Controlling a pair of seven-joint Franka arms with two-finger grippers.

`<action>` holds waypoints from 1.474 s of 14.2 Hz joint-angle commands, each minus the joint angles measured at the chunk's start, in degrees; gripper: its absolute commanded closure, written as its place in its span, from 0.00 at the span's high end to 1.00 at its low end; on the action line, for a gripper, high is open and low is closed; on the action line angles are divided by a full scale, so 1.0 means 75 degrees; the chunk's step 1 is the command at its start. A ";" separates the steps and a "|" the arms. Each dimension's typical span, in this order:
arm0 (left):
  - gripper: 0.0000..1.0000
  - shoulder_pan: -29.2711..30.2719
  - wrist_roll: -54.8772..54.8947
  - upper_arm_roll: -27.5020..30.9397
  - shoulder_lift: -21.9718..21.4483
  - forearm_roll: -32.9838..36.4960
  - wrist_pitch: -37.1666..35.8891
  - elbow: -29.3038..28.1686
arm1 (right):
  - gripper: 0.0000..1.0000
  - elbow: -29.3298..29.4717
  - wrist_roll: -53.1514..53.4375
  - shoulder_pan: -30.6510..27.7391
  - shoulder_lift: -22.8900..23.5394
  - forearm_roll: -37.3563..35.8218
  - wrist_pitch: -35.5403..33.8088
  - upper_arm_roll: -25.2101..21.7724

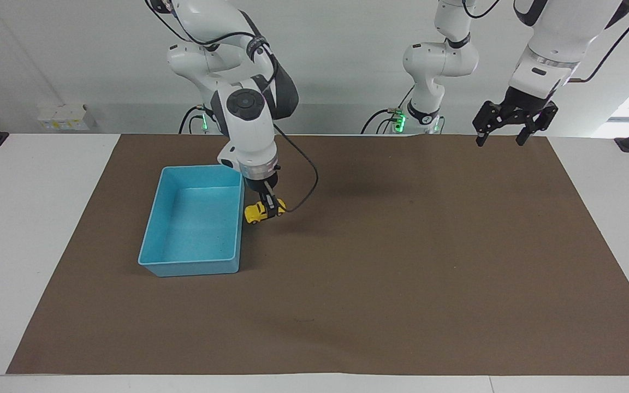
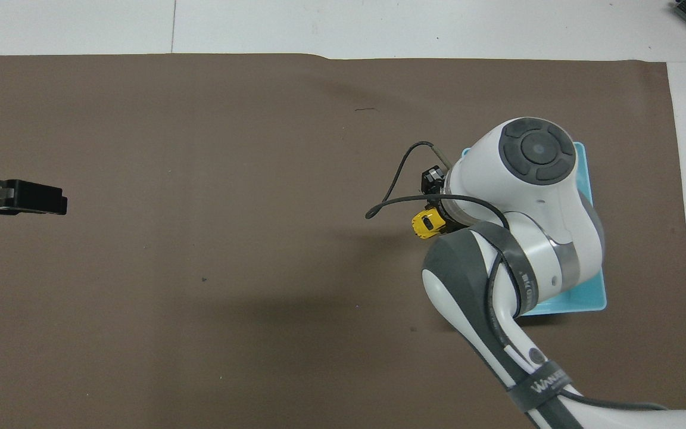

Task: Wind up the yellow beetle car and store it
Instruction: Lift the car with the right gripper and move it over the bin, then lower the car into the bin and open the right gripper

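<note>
Right tool (image 1: 268, 206) grips yellow beetle car (image 1: 260, 212) beside blue bin (image 1: 191, 267); left tool (image 1: 511, 124) spread

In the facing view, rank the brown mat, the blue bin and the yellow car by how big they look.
1. Brown mat, covering most of the table.
2. Blue bin.
3. Yellow car, far smaller than the bin, held above the mat by the right tool.

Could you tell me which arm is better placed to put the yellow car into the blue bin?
The right arm. Its end effector already grips the yellow beetle car in the air right beside the light blue bin. The left end effector waits, open, at the left arm's end of the table.
</note>
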 commanded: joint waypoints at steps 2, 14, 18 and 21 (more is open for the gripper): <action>1.00 0.0126 0.0230 -0.0059 -0.0017 0.0090 -0.0252 0.0062 | 0.00 -0.0174 -0.1895 -0.0453 -0.0171 0.0249 -0.0241 0.0044; 1.00 0.0126 0.0242 -0.0059 -0.0028 0.0090 -0.0241 0.0026 | 0.00 -0.1672 -0.8047 -0.2199 -0.0908 0.0530 -0.0184 0.0033; 1.00 0.0126 0.0277 -0.0059 0.0007 0.0090 -0.0229 0.0096 | 0.00 -0.2832 -0.9853 -0.2469 -0.1424 0.0530 0.1009 0.0021; 1.00 0.0137 0.0289 -0.0071 -0.0005 0.0149 -0.0416 0.0097 | 0.00 -0.3231 -1.0523 -0.2598 -0.1413 0.0530 0.1573 0.0021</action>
